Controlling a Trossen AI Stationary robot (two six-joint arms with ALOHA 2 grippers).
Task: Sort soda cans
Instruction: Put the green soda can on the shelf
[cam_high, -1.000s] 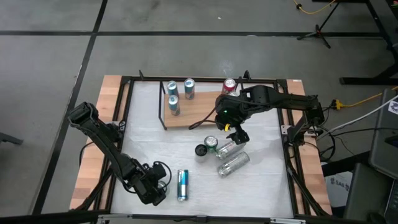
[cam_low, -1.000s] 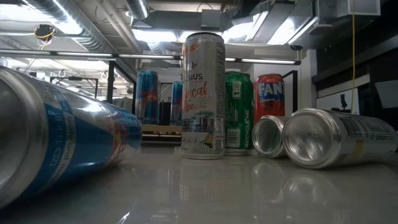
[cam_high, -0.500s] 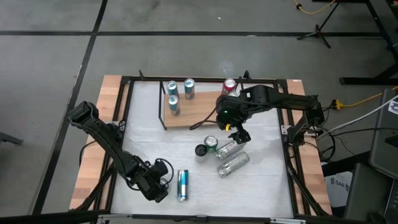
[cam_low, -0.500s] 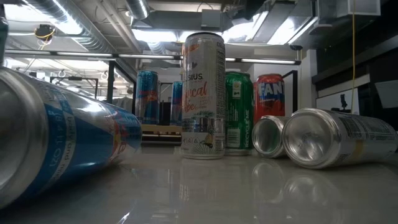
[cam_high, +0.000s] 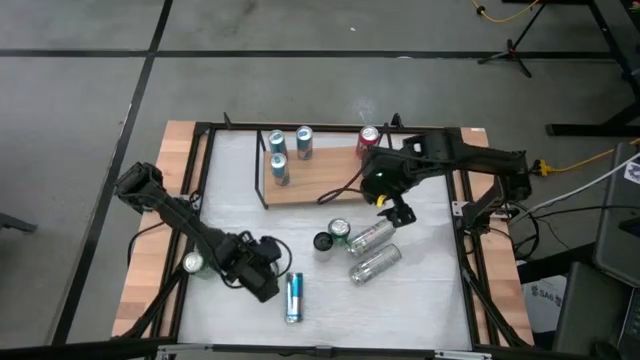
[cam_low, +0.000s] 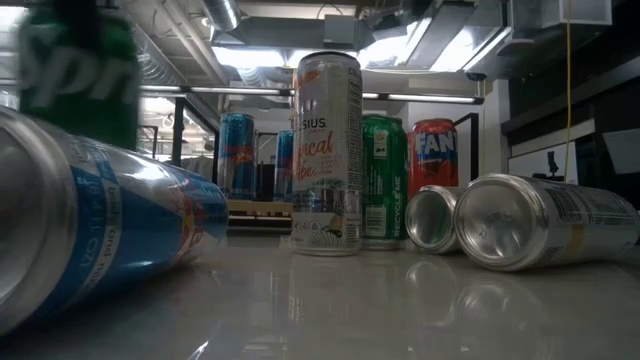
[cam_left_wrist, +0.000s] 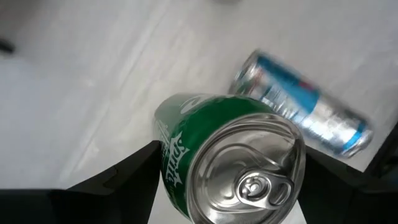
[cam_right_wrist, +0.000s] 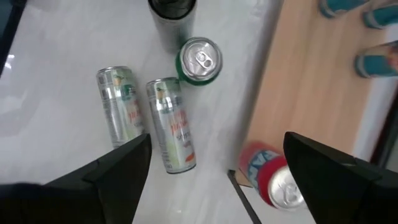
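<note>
My left gripper (cam_high: 262, 282) is near the table's front, shut on a green Sprite can (cam_left_wrist: 230, 168). The can shows upright and raised at the left of the low view (cam_low: 75, 80). Beside it a blue-and-silver can (cam_high: 293, 297) lies on its side. My right gripper (cam_high: 399, 212) is open and empty over the table's right middle. Below it are two silver cans lying down (cam_right_wrist: 171, 124), an upright green can (cam_right_wrist: 199, 60) and a black can (cam_right_wrist: 172, 9). A red can (cam_high: 368, 137) and three blue cans (cam_high: 279, 170) stand on a wooden board (cam_high: 310, 188). My left gripper pinches the green can's side wall just under its top rim (cam_left_wrist: 163, 163) between its two fingers (cam_left_wrist: 124, 177), one on each side. The fingers come from above, along the can, whose silver top faces the wrist. The can hangs upright, lifted off the table.
A green-rimmed can top (cam_high: 192, 263) shows at the table's left edge beside my left arm. The black frame (cam_high: 205, 190) runs round the white table. The table's near right corner (cam_high: 420, 310) has free room.
My left gripper has carried the green can toward the table's right and far side. The can has come into the low view from the left, raised. My right gripper has drawn back a little toward the table's right edge, still open.
</note>
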